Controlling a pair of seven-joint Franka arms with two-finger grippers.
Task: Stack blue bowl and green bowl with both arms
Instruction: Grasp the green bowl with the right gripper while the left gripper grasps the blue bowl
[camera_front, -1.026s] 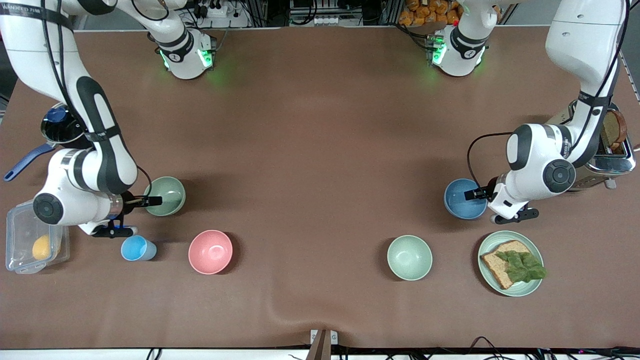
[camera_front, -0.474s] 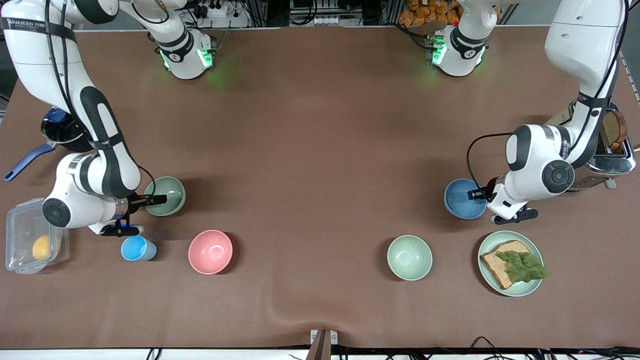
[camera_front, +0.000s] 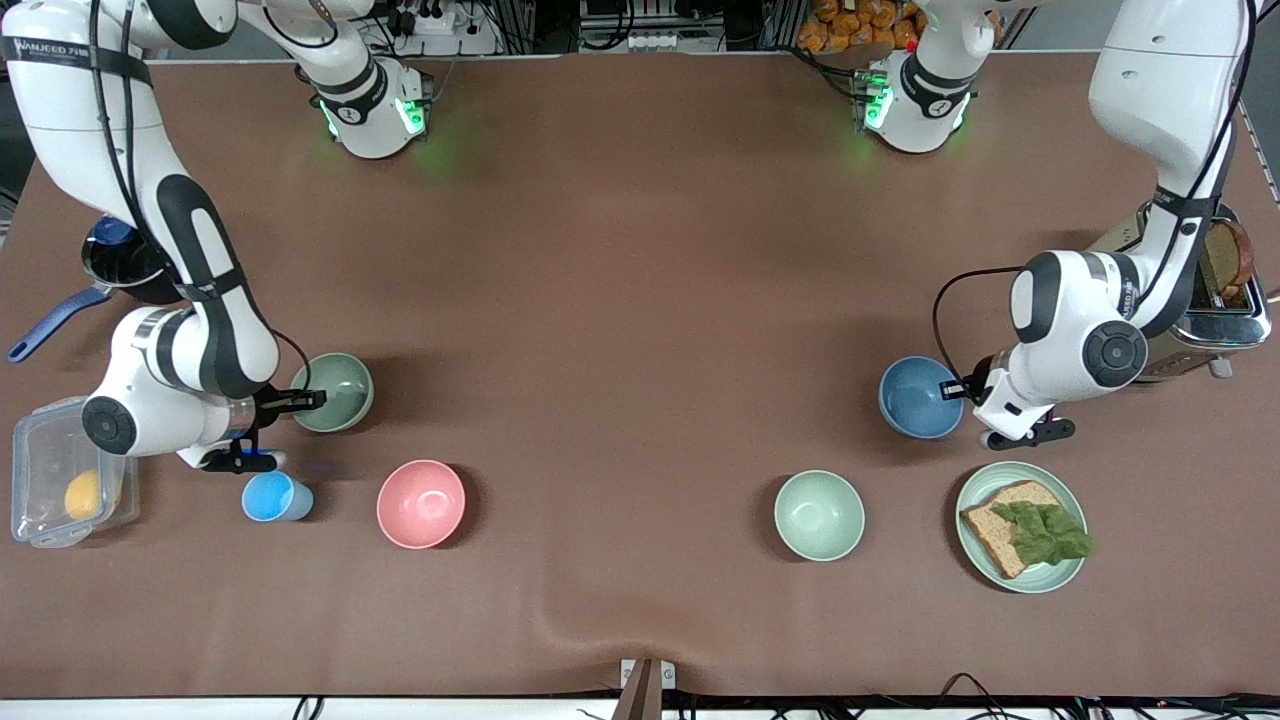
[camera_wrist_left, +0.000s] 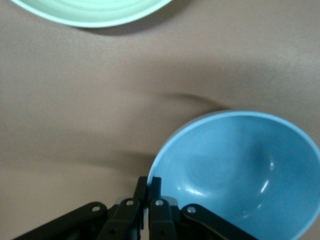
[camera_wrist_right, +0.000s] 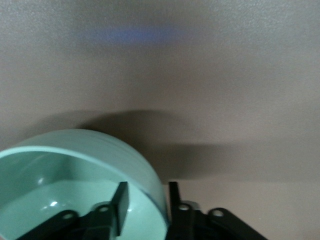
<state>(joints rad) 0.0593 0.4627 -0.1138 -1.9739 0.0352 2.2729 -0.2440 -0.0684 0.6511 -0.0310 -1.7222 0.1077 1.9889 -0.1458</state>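
The blue bowl (camera_front: 918, 397) sits toward the left arm's end of the table. My left gripper (camera_front: 952, 388) is shut on its rim, and the left wrist view shows the gripper (camera_wrist_left: 148, 181) pinching the bowl (camera_wrist_left: 240, 170) at its edge. The sage green bowl (camera_front: 335, 391) sits toward the right arm's end. My right gripper (camera_front: 312, 401) is open and straddles its rim. In the right wrist view the gripper (camera_wrist_right: 147, 192) has one finger inside the bowl (camera_wrist_right: 75, 160) and one outside, with a gap to the wall.
A pink bowl (camera_front: 421, 503) and a light-blue cup (camera_front: 275, 497) lie nearer the front camera than the green bowl. A mint bowl (camera_front: 819, 515) and a plate (camera_front: 1000, 475) with bread lie nearer than the blue bowl. A toaster (camera_front: 1225, 310), a clear container (camera_front: 40, 440) and a pot (camera_front: 110, 255) stand at the table's ends.
The blue bowl has shifted a little toward the right arm's end with the left gripper on its rim. The right gripper pushed in over the green bowl's rim, then drew back slightly.
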